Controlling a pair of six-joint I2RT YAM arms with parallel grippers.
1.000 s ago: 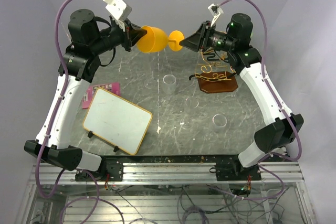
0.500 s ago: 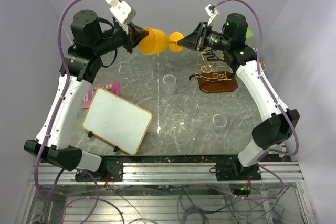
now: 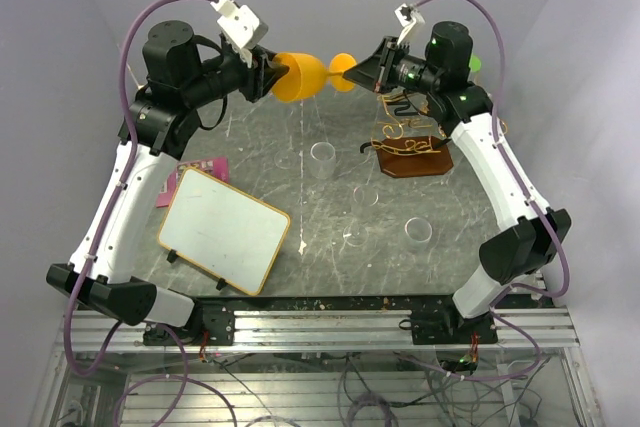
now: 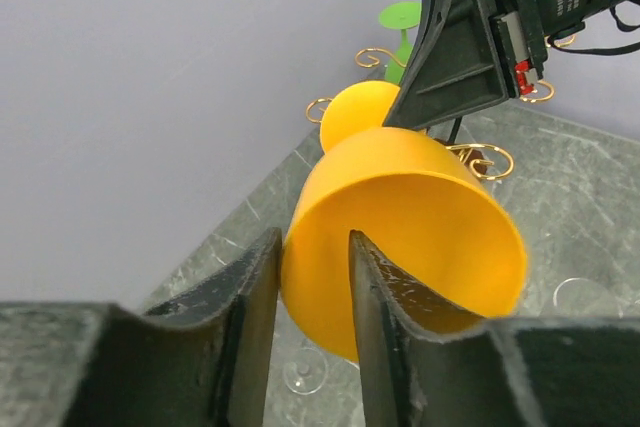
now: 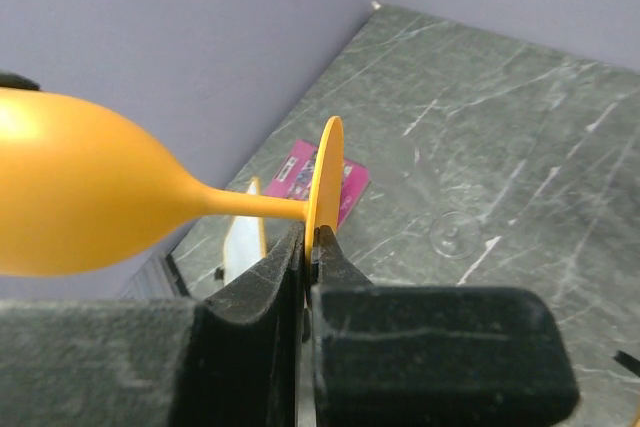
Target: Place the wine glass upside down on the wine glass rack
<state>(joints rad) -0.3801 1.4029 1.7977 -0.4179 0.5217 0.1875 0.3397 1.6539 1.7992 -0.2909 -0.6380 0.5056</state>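
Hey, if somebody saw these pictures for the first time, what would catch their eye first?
The bright orange wine glass, held sideways in the air over the back of the table: the left pincer has opened around the rim of its bowl, and the right pincer pinches its foot. Below the right pincer stands the gold wire wine glass rack on its reddish-brown base. A whiteboard sits front left.

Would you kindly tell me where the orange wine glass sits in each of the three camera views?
Top external: the wine glass is at upper centre, sideways in the air between the two arms.
Left wrist: the wine glass fills the centre, bowl mouth towards the camera.
Right wrist: the wine glass spans the left half, bowl at left, foot at centre.
Shared landmark: the grey marbled table.
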